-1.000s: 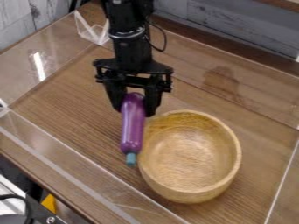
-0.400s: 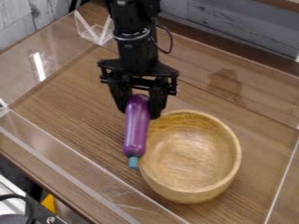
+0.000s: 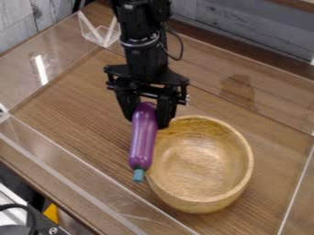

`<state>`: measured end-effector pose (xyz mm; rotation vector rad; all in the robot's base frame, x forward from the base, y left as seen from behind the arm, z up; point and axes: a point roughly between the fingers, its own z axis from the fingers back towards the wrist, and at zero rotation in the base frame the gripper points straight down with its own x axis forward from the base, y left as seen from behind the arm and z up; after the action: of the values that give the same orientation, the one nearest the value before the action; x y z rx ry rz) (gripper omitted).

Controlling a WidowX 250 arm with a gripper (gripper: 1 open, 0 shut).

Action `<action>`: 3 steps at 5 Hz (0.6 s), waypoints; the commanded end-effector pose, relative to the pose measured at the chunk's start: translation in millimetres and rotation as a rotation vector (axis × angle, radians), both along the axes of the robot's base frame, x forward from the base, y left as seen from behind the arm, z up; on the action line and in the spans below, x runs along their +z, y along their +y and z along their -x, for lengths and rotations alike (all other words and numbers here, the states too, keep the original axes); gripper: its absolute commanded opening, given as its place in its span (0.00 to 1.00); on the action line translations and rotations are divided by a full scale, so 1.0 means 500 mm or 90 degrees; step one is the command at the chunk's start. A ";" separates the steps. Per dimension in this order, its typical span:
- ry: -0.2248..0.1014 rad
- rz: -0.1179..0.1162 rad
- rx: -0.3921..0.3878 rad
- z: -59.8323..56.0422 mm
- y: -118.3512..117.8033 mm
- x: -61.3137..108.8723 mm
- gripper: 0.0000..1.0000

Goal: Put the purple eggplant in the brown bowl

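The gripper (image 3: 146,101) has its jaws closed narrowly around the upper end of the purple eggplant (image 3: 143,139), holding it between the black fingers. The eggplant hangs steeply, its teal-green stem tip (image 3: 139,174) pointing down and toward the near side of the table. From where I stand, it overlaps the left rim of the brown bowl (image 3: 203,165); whether the two touch, I can't tell. Most of the eggplant shows outside the bowl's opening, on its left. Above the grip, the black robot arm (image 3: 141,41) rises out of the top of the view. The round, light-brown bowl sits upright on the wooden table (image 3: 73,119), with nothing inside it that I can see.
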<state>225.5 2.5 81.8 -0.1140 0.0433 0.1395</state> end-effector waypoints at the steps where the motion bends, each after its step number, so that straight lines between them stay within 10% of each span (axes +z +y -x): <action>1: -0.041 -0.008 -0.017 -0.006 -0.004 0.024 0.00; 3: -0.054 -0.014 -0.031 -0.003 -0.009 0.020 0.00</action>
<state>223.8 -2.0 82.8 -0.1015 0.0032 0.0946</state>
